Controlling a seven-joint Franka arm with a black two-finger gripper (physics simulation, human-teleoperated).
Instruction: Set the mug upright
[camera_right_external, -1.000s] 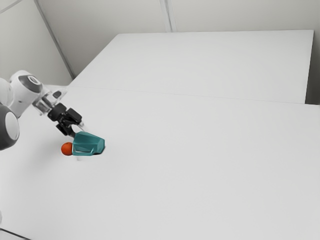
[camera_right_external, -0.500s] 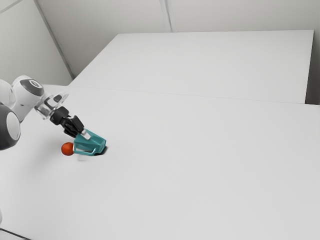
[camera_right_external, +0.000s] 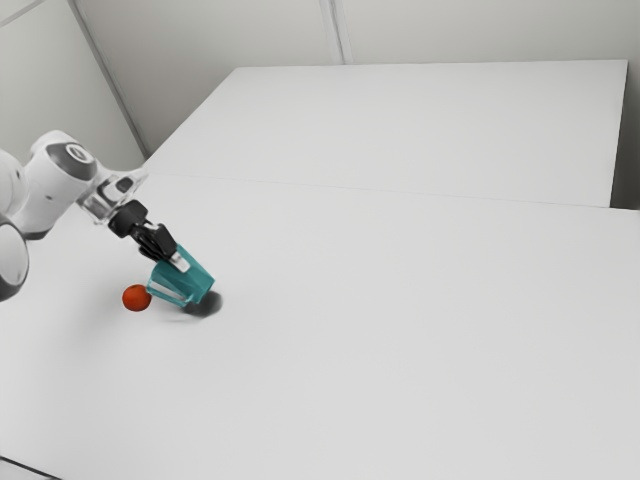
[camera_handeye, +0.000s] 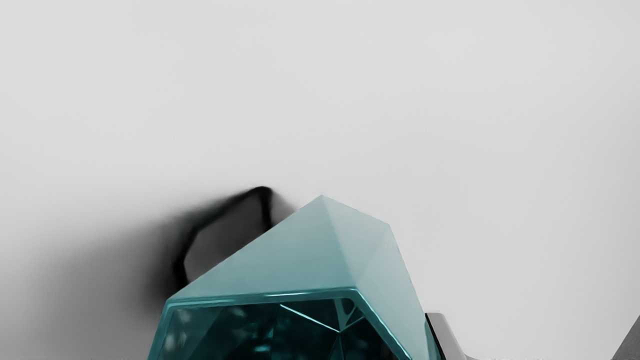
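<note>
The arm (camera_right_external: 55, 190) entered from the exterior view's left and extended down toward the counter (camera_right_external: 400, 340). The gripper (camera_right_external: 178, 262) was located at the upper part of the mug (camera_right_external: 188, 278) and was clamped on it. One fingertip (camera_handeye: 439, 332) lay along the outer wall of the mug in the wrist view. The mug was located on the exterior view's left side of the counter, in a tilted position, not upright. Its open end faced the gripper, and its base pointed away from the gripper, obliquely down toward the exterior view's right. The handle (camera_right_external: 170, 299) was on the near side of the mug. The body was raised clear of the counter at the base end, with a dark shadow (camera_right_external: 207, 304) below it; contact at the lowest edge could not be determined. An orange ball (camera_right_external: 137, 298) rested on the counter just beside the mug, toward the exterior view's left. A large white panel (camera_right_external: 420, 120) was positioned beyond the counter, at the far side, in front of pale walls (camera_right_external: 220, 35).
</note>
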